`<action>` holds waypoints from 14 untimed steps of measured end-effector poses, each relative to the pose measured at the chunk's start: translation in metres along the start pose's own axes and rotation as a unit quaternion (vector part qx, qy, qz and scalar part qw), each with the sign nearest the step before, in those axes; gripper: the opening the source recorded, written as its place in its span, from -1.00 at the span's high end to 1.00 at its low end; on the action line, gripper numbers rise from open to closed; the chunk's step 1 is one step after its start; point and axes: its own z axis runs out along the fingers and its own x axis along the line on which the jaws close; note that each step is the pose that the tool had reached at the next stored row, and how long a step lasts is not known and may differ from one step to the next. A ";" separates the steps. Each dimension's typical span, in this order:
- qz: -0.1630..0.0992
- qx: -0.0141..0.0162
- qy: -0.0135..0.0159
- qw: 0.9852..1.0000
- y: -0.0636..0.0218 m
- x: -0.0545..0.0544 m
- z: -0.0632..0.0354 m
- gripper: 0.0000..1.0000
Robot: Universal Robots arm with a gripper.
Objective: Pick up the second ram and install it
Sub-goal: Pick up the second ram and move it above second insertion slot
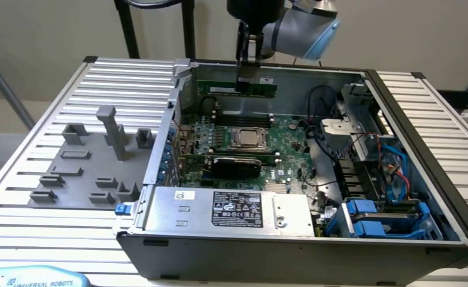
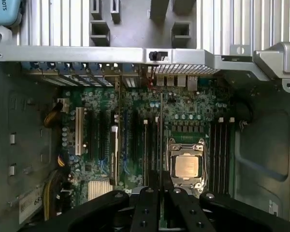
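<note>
So the end effector (image 1: 243, 81) is clamped shut on the thin, long green circuit-board RAM strip (image 1: 263, 89). It's holding the strip on edge, up in the air over the big green motherboard (image 1: 286, 140). That's inside the open grey metal computer case (image 1: 218, 245), near its far wall. From the wrist cam, the strip runs just beside the silver square CPU (image 2: 187, 166).

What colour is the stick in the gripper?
The ram stick is green, clearest in the exterior view.
</note>
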 end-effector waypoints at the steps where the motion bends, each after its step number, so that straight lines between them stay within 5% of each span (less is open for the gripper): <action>1: 0.000 0.000 0.000 1.000 -0.0044 0.000 0.0011 0.73; 7: 0.000 0.000 0.000 1.000 -0.0277 -0.001 0.0087 0.73; 14: 0.001 0.001 0.000 1.000 -0.0296 -0.003 0.0206 0.73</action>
